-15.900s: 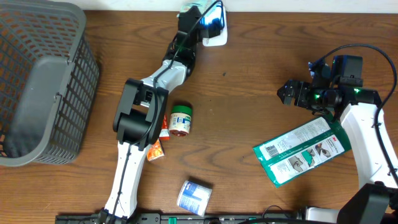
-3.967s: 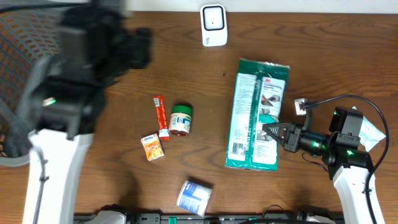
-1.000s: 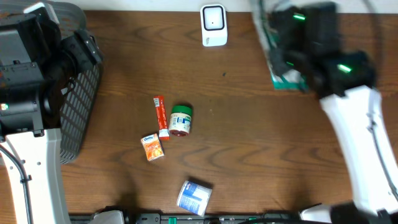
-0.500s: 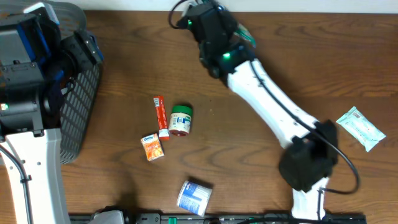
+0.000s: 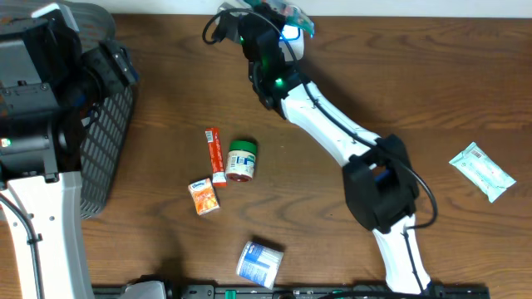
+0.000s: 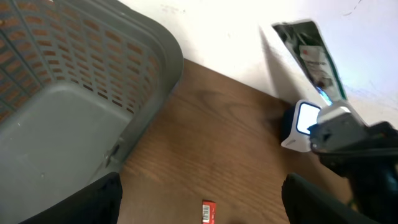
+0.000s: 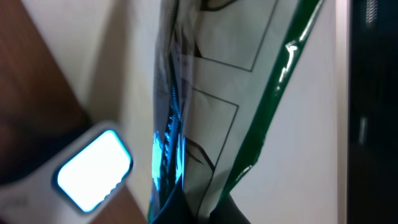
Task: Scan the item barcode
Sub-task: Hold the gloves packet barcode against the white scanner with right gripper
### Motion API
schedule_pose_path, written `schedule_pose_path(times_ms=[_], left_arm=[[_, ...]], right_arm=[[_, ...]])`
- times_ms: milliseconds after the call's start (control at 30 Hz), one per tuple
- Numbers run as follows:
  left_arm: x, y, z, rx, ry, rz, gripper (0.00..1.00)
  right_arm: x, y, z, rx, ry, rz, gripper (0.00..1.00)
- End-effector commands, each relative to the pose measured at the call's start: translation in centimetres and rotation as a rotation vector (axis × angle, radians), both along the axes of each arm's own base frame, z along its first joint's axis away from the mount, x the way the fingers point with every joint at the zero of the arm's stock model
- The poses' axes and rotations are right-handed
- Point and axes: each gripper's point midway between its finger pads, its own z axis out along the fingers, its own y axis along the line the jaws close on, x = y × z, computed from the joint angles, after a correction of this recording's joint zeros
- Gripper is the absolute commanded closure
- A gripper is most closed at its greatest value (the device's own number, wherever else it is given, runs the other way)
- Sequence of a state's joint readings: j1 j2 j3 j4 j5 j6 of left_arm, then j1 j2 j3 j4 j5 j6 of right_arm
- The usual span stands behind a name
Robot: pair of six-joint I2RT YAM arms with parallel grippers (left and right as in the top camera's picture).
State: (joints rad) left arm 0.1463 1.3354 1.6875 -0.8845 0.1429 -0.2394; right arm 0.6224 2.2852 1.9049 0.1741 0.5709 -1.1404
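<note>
"Where was the packet when you looked?"

"My right gripper was shut tight on the bottom end of the flat green-and-white plastic packet. It held the packet up on its end, at the far edge of the brown wooden table, right by the white wall."

"And the scanner?"

"The small white scanner with the bright window sat just beside the packet, lower down. Blue light shone on the packet's shiny edge. I could not tell if the two were touching."

"What about your other arm?"

"My left gripper hung over the left side of the table. Its fingers were wide apart with nothing between them. Below it I saw the grey plastic basket with holes in its walls."

"Was anything else lying there?"

"Yes. A thin red stick pack lay just beside a little round jar with a green lid. A small orange sachet was near them. A blue-and-white pack lay by the front edge. A pale green wrapper lay well apart on the right."
</note>
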Motion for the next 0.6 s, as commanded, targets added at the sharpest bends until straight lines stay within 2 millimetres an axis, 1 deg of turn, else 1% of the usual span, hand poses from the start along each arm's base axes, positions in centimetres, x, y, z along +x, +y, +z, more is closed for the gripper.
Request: schedule_pose_path(times_ms=[0, 167, 300, 400, 533, 567], left_arm=[[0.1, 0.3, -0.1, 0.001, 0.002, 0.01, 0.17], [0.1, 0.3, -0.1, 0.001, 0.002, 0.01, 0.17], [0.1, 0.3, -0.1, 0.001, 0.002, 0.01, 0.17], [0.1, 0.3, -0.1, 0.001, 0.002, 0.01, 0.17], [0.1, 0.3, -0.1, 0.001, 0.002, 0.01, 0.17], [0.1, 0.3, -0.1, 0.001, 0.002, 0.01, 0.17]], right_arm=[[0.8, 2.2, -1.7, -0.147, -0.038, 0.101, 0.99], [1.9, 3.4, -4.3, -0.361, -0.129, 0.146, 0.99], [2.6, 3.2, -7.3, -0.441, -0.134, 0.148, 0.99], [3.0, 2.6, -9.2, -0.389, -0.101, 0.137, 0.99], [3.1, 2.3, -10.5, -0.246, -0.052, 0.118, 0.99], [3.1, 2.3, -10.4, -0.216, -0.051, 0.113, 0.99]])
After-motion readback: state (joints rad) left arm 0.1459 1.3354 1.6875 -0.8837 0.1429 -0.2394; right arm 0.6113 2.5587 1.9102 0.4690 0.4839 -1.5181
